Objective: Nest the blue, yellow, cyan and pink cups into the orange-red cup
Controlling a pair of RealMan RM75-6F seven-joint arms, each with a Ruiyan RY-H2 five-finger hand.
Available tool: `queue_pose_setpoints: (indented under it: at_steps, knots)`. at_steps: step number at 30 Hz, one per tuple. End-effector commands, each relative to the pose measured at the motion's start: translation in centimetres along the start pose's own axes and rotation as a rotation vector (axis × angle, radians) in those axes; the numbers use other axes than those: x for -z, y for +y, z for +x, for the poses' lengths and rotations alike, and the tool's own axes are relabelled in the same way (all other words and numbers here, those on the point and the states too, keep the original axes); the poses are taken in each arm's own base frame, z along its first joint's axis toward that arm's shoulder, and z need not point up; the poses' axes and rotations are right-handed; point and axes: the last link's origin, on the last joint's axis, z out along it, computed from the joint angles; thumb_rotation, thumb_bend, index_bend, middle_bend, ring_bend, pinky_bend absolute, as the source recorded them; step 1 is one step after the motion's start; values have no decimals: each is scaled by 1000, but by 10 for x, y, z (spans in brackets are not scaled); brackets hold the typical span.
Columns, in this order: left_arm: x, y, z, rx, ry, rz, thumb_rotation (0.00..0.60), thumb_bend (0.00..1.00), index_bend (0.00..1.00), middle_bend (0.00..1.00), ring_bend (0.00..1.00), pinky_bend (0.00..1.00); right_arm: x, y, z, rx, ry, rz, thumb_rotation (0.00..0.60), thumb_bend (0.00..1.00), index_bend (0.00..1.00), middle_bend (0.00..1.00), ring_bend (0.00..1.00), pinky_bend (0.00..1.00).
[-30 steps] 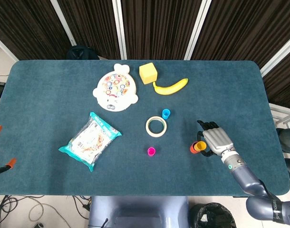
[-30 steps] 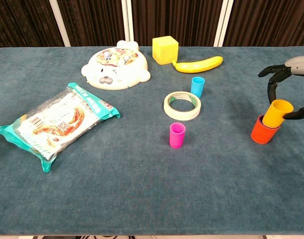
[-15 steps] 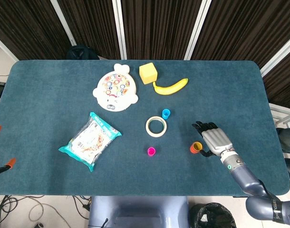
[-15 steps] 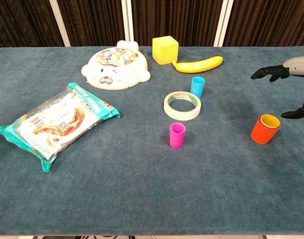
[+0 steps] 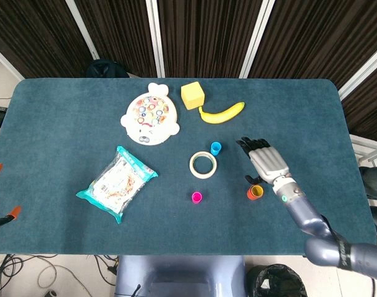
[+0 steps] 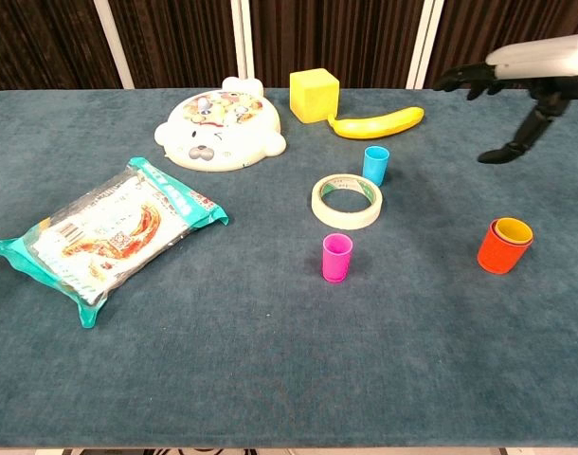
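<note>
One teal felt-covered table (image 5: 65,124) fills the head view, dark slatted curtains (image 5: 201,31) behind; the right hand (image 5: 266,164) hovers empty, fingers spread, above the orange-red plastic cup (image 5: 255,192) holding the yellow cup (image 5: 257,190). From the chest view, that splayed hand (image 6: 516,71) hangs well above the nested cups (image 6: 505,245).

I can read no text anywhere on the table. The snack bag (image 6: 107,235) at near left carries printed lettering and what looks like a barcode strip (too small and blurred for me to make out), and the round animal-face toy (image 6: 220,130) at far left shows only coloured dots, no legible marks.
</note>
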Motion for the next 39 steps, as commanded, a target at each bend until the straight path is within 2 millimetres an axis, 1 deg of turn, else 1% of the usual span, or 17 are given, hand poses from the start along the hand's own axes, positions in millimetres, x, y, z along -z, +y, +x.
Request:
queue_pose_setpoints:
  at_steps: [1, 3, 5, 9, 13, 18, 26, 39]
  knots:
    - [-1, -2, -1, -2, -2, 8, 600, 127, 60, 19, 0, 0, -31, -19, -1, 26, -16, 1, 600, 386, 0, 27, 115, 102]
    - [-2, -2, -2, -5, -6, 11, 600, 127, 60, 19, 0, 0, -46, -26, -3, 44, -25, -8, 600, 385, 2, 27, 115, 102]
    - [-3, -2, -3, -7, -8, 11, 600, 127, 60, 19, 0, 0, -55, -32, -5, 53, -34, -13, 600, 385, 13, 27, 115, 102]
    - [-4, -2, -5, -14, -12, 16, 600, 127, 60, 19, 0, 0, -78, -46, -11, 51, -44, -31, 600, 385, 62, 27, 115, 102]
    - [-5, -3, -5, -20, -9, 22, 600, 128, 60, 19, 0, 0, -95, -54, -13, 38, -43, -53, 600, 385, 112, 27, 115, 102]
    - [-6, -5, -5, -23, -10, 28, 600, 127, 60, 19, 0, 0, -111, -57, -16, 15, -41, -80, 600, 386, 182, 27, 115, 102]
    - [-7, -6, -5, -23, -11, 34, 600, 127, 60, 19, 0, 0, -122, -58, -23, 8, -48, -95, 600, 384, 303, 27, 115, 101]
    - [-7, -7, -5, -24, -10, 37, 600, 127, 60, 19, 0, 0, -134, -57, -31, -3, -39, -113, 600, 385, 382, 27, 116, 106]
